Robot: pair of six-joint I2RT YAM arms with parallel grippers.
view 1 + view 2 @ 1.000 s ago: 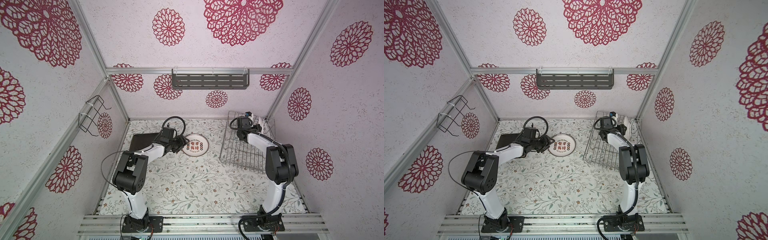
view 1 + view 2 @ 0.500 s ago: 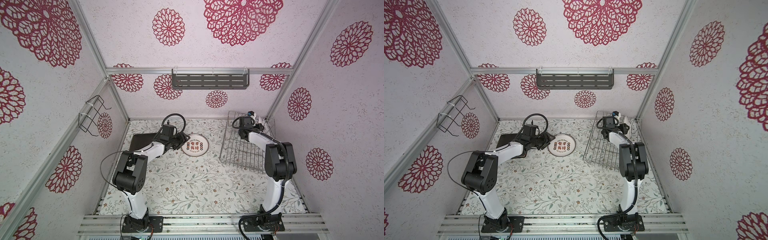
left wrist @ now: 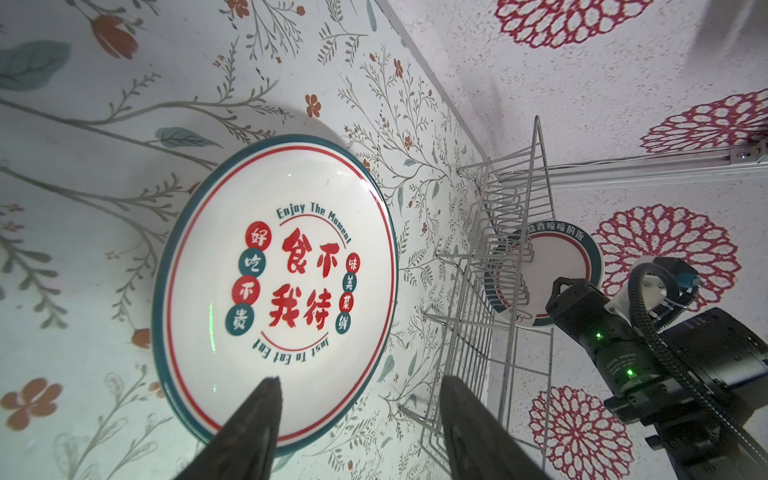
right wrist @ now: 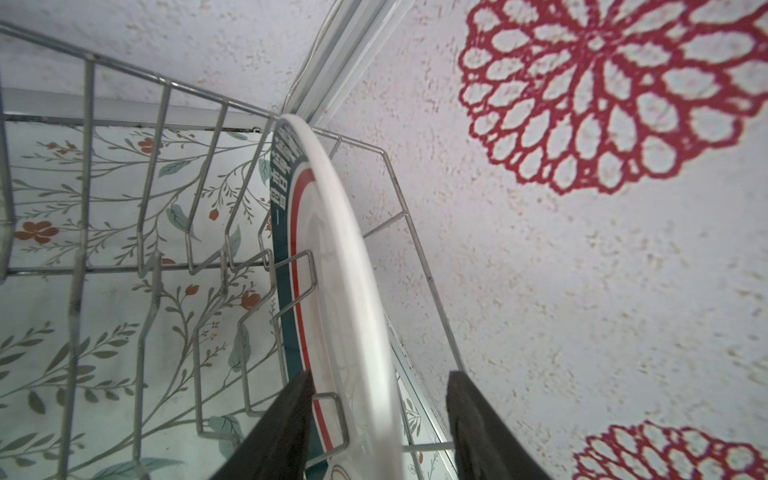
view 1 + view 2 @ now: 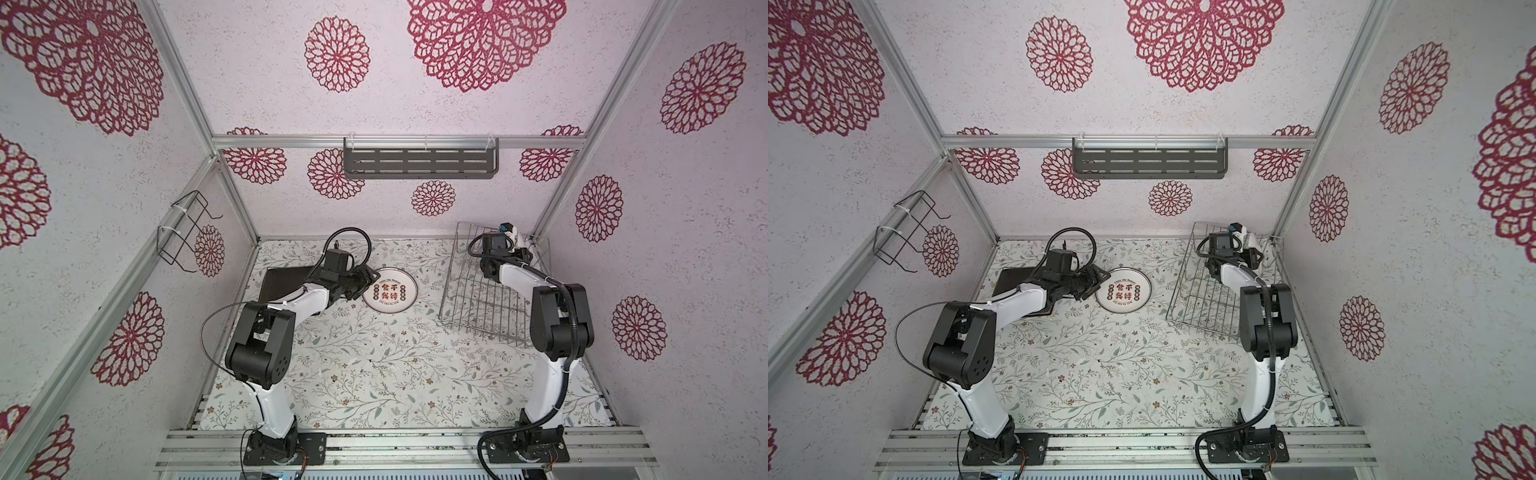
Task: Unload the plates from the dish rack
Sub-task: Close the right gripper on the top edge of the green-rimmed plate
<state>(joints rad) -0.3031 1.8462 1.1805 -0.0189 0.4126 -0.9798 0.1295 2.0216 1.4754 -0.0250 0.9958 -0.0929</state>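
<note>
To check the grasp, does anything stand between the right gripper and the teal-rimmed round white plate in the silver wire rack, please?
Nothing visible: the right gripper straddles the rim of the teal-rimmed round white plate.

Red-lettered plate [image 3: 274, 291] flat, second plate [image 3: 559, 270] in rack [image 3: 471, 299]

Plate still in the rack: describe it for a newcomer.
Find the silver wire dish rack in the far right corner of the table. At its far end one round white plate stands on edge. Its broad teal rim with white characters sets it apart from the red-lettered plate lying flat nearby.
</note>
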